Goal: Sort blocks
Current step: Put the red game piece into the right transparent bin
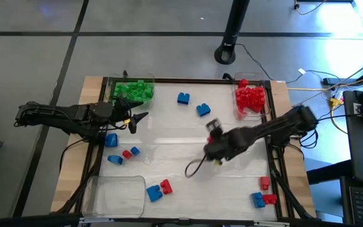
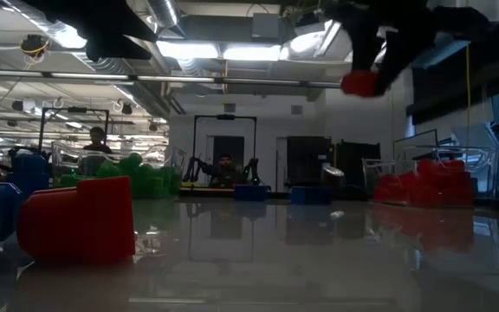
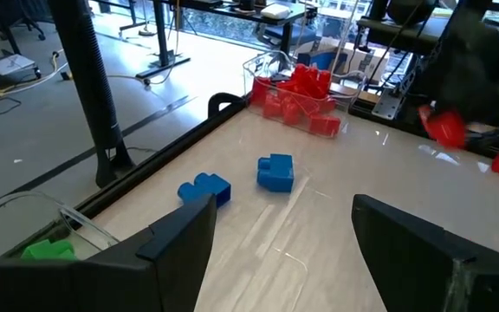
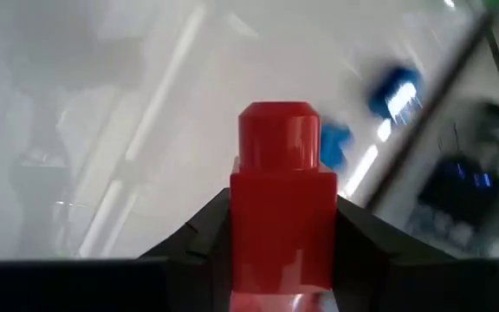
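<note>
Blocks lie about the table: two blue ones (image 1: pixel 183 98) (image 1: pixel 203 110) toward the far side, and blue and red ones (image 1: pixel 158 189) nearer the front. A lone red block (image 4: pixel 282 208) hangs high above the table's middle with my right gripper (image 1: pixel 213 128) shut on it; it also shows in the low view (image 2: pixel 359 82). My left gripper (image 1: pixel 138 120) waits open over the table's left side, with nothing between its fingers (image 3: pixel 180 238). My right gripper pinches the red block by two opposite side walls (image 4: pixel 243 227) between its two fingers (image 4: pixel 366 238). The fingers slant down from the table's right side. The block's single stud (image 4: pixel 278 134) sticks out past the fingertips, and the block is lifted clear of the table.
A clear tray of green blocks (image 1: pixel 134 90) stands at the far left and one of red blocks (image 1: pixel 252 98) at the far right. A clear tray (image 1: pixel 113 192) sits at the near left. More blue and red blocks (image 1: pixel 263 197) lie near the right front corner.
</note>
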You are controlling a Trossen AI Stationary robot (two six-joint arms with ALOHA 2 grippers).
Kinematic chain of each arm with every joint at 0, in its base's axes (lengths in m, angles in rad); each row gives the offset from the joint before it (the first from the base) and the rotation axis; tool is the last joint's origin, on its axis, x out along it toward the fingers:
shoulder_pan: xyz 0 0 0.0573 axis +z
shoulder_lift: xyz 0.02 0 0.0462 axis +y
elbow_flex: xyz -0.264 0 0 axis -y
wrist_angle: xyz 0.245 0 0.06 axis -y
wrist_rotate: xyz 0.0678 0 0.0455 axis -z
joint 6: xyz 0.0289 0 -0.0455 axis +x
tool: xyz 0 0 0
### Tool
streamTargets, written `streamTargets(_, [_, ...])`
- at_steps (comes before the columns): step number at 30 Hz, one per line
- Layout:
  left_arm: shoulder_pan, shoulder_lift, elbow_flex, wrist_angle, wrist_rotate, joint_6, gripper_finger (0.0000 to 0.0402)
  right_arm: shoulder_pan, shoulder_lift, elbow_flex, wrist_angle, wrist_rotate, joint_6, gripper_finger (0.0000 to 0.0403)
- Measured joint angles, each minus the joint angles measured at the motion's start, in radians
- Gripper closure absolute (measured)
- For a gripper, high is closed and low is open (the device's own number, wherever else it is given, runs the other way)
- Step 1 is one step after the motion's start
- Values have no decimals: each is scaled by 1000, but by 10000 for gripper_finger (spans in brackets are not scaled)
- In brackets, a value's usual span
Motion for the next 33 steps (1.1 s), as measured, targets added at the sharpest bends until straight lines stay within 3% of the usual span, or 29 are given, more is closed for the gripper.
streamTargets(6, [0,0,0,-1,0,2,141,-134,-158,0,-123,44,49,267])
streamTargets(14, [0,0,0,-8,0,2,141,-394,-306,-2,-167,63,45,267])
streamTargets(25, [0,0,0,-30,0,-6,141,-745,-346,-7,-151,66,5,263])
streamTargets(33, [-1,0,0,-35,0,-12,141,-937,-344,-146,-69,79,24,260])
